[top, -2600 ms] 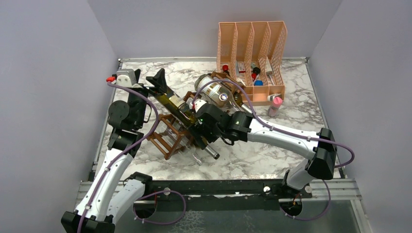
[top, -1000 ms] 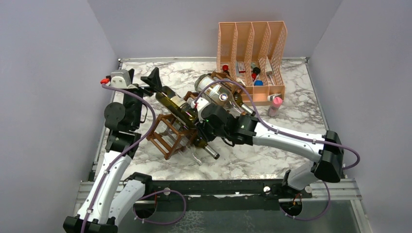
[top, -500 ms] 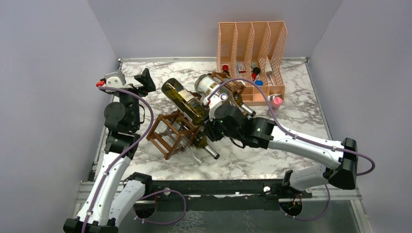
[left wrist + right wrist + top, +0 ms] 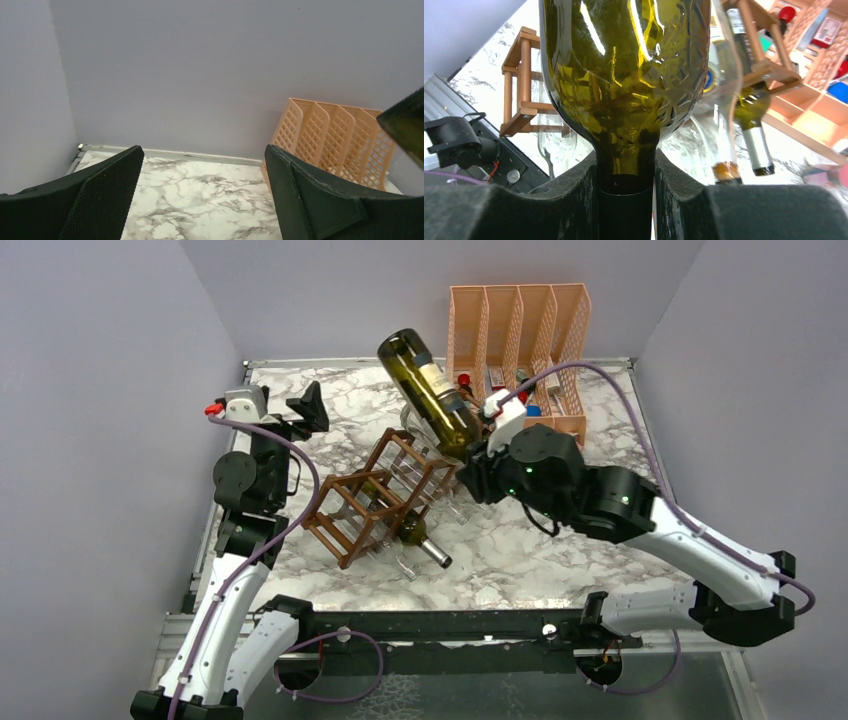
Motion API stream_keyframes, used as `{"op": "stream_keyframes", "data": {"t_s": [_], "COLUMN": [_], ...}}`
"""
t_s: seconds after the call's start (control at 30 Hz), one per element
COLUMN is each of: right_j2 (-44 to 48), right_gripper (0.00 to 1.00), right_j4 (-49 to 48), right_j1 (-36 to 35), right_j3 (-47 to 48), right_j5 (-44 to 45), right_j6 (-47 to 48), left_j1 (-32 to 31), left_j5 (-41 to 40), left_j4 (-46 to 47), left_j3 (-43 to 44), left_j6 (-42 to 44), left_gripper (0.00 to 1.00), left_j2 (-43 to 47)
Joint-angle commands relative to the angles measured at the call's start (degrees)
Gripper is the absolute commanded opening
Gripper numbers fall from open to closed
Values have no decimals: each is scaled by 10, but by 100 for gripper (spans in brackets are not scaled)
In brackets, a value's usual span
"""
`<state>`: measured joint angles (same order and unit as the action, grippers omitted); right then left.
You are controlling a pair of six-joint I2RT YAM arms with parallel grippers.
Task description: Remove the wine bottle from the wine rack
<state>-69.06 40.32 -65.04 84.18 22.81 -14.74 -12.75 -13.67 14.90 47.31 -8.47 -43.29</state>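
My right gripper (image 4: 480, 456) is shut on the neck of the olive-green wine bottle (image 4: 432, 390). The bottle hangs in the air above the table, its base tilted up toward the back left, apart from the brown wooden wine rack (image 4: 372, 502) lying below it. In the right wrist view the wine bottle (image 4: 624, 75) fills the frame, its neck clamped in my right gripper (image 4: 626, 186), with the wine rack (image 4: 523, 85) behind it. My left gripper (image 4: 306, 410) stands open and empty at the back left; in its own view the left gripper (image 4: 202, 192) frames bare marble.
A second dark bottle (image 4: 421, 540) still lies in the rack, neck toward the near edge, and another bottle (image 4: 751, 125) shows beside the rack sticks. A peach mesh organiser (image 4: 520, 325) with small items stands at the back right. Walls enclose the marble table (image 4: 520, 550).
My right arm has pulled the wine bottle up out of the rack and swung it toward the back right. The left gripper stayed open and hardly moved.
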Motion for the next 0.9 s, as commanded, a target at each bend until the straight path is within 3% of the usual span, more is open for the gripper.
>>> {"op": "stream_keyframes", "data": {"t_s": [0.0, 0.23, 0.37, 0.57, 0.87], "right_j2": [57, 74, 74, 76, 23], "right_gripper": [1, 1, 1, 1, 1], "right_j4": [59, 180, 246, 306, 346], "right_j1": [-1, -2, -1, -1, -2], "right_j3": [76, 132, 152, 182, 235], "right_j5": [50, 45, 31, -28, -81], "right_j6": [-24, -40, -57, -63, -51], "left_j1": [1, -12, -73, -134, -315], "left_j5": [159, 471, 534, 558, 441], "left_j4": [58, 39, -54, -196, -373], "left_j3": [4, 75, 137, 219, 345], "left_j6": [13, 30, 90, 173, 380], "left_gripper": [98, 97, 97, 98, 98], "left_j2": [-9, -72, -77, -82, -171]}}
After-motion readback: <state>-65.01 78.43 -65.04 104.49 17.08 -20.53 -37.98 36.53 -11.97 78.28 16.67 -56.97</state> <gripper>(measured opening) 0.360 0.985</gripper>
